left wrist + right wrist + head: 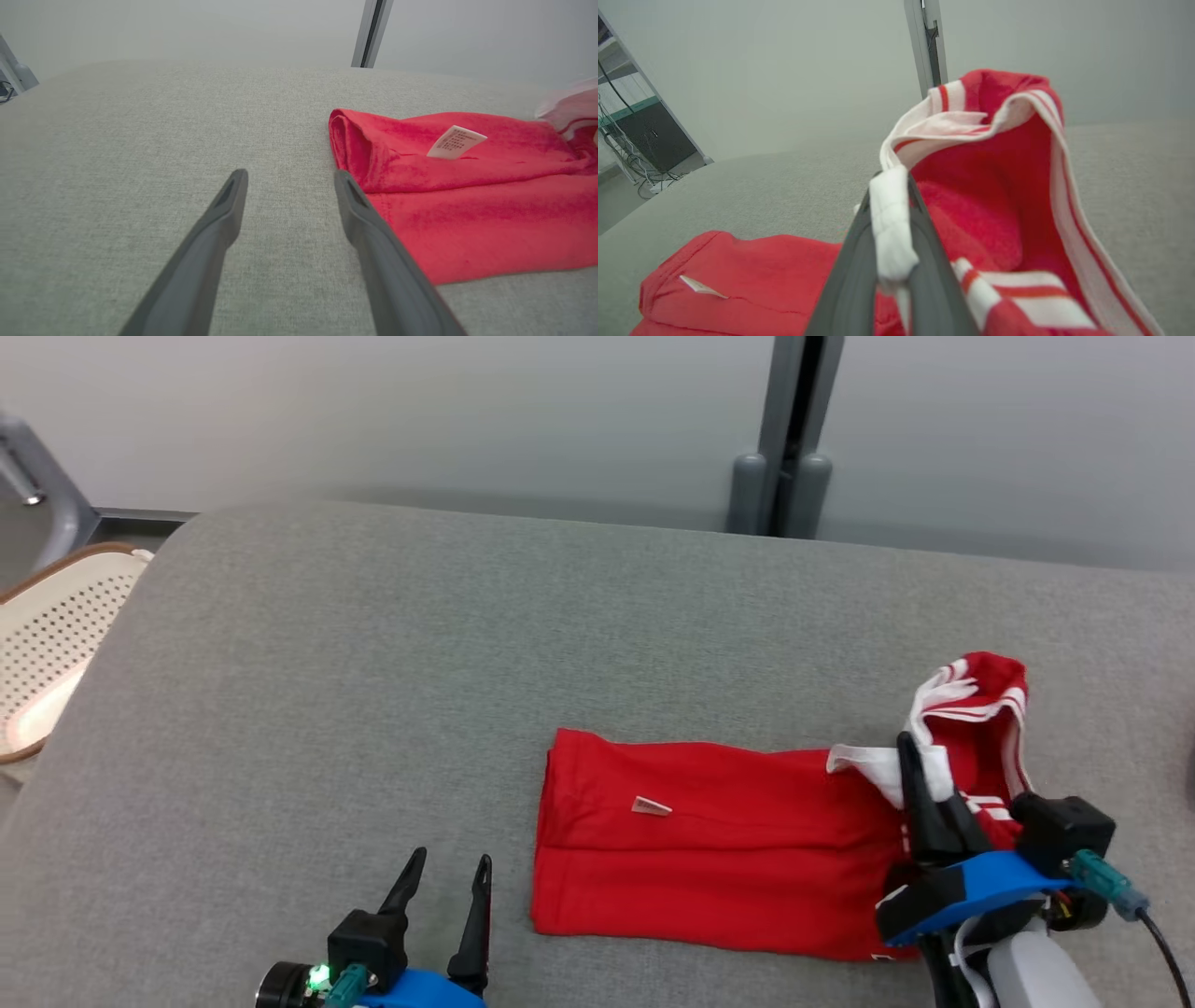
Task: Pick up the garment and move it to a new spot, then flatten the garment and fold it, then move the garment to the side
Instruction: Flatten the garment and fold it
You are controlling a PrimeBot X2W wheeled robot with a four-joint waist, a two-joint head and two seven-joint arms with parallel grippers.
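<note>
**Head view: soft red garment pinched at its white edge**

A grey cloth-covered table [373, 663] is seen, and the red garment [709, 840] lies flat on its right half, with the striped end [971, 695] raised. The garment is judged light, limp and prone to sag, so hems and corners are best gripped. The right gripper [910, 756] is closed on a white strip [889, 224] of that end. The left gripper [452, 857] is spread wide and empty, near the garment's left hem. A small label [651, 806] is seen on top.
</note>
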